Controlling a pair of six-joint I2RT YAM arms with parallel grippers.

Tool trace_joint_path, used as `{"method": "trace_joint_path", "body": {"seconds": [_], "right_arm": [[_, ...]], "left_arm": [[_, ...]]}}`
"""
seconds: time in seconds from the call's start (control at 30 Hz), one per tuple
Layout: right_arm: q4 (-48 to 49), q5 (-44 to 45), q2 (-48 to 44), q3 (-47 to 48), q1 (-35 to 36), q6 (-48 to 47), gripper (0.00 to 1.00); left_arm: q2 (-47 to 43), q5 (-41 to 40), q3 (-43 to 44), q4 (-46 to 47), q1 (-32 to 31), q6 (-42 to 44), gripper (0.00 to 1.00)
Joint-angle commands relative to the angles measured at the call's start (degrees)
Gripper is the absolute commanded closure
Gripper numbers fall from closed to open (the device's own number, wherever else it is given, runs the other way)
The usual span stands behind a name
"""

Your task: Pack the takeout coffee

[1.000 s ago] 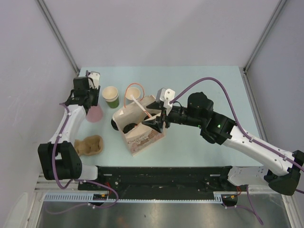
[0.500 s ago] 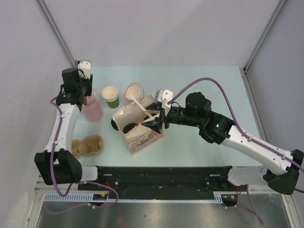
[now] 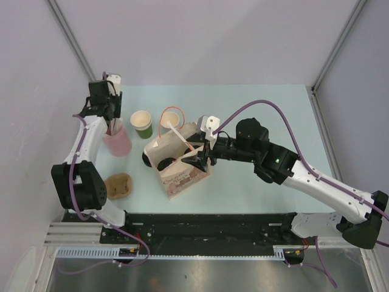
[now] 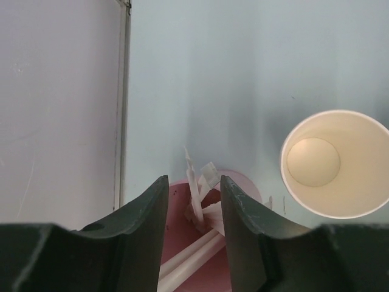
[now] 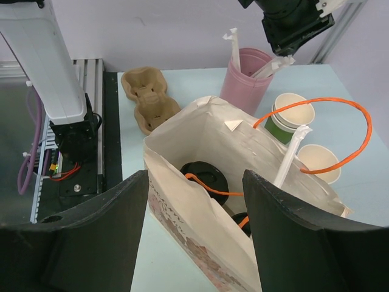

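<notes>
1. Way out left of the bag (image 3: 182, 176), the left arm (image 3: 87, 149) has swung around in the last second. Its elbow now covers half the carrier (image 3: 120, 185), which was in full view before.
2. The left claw (image 4: 193, 184) drifted out toward the wall and has come back over the pink cup (image 3: 118, 145), well left of the bag. Its jaws sit partly apart with straws (image 4: 185, 258) poking up through the gap, and nothing looks pinched as far as I can see.
3. The green cup (image 3: 141, 123) stands upright on the tabletop (image 3: 255, 109) just left of the bag's back corner, no lid on. It hasn't budged.
4. The white cup (image 3: 169, 120) is right behind the bag, also open-topped, in the same spot as before.
5. The bag hasn't moved either. Two black-lidded coffees (image 5: 203, 175) look to be down inside it, plus one straw (image 5: 290, 159) leaning on the far rim.
6. The right claw (image 5: 194, 182) is parked at the bag's right side, jaws wide apart and hovering above the bag. I don't think it's clamped on it. No change there.
7. What that means: the only action was over by the straws. The cups outside the bag are empty and the black-lidded coffees are already in it, so I'd say the actual packing is well under way.
</notes>
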Motion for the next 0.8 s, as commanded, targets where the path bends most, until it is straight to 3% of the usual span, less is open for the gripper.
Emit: {"method": "trace_joint_path", "body": {"seconds": [0.0, 0.33, 0.77], "right_arm": [[-0.3, -1.2, -0.4, 0.4, 0.4, -0.6, 0.32], [-0.8, -1.8, 0.3, 0.4, 0.4, -1.0, 0.32], [-2.0, -2.1, 0.4, 0.4, 0.5, -0.8, 0.32]], "left_arm": [[0.3, -1.8, 3.5, 2.0, 0.2, -1.1, 0.56], [-4.5, 1.1, 3.2, 1.9, 0.3, -2.0, 0.51], [1.2, -0.9, 6.3, 1.9, 0.3, -1.8, 0.53]]}}
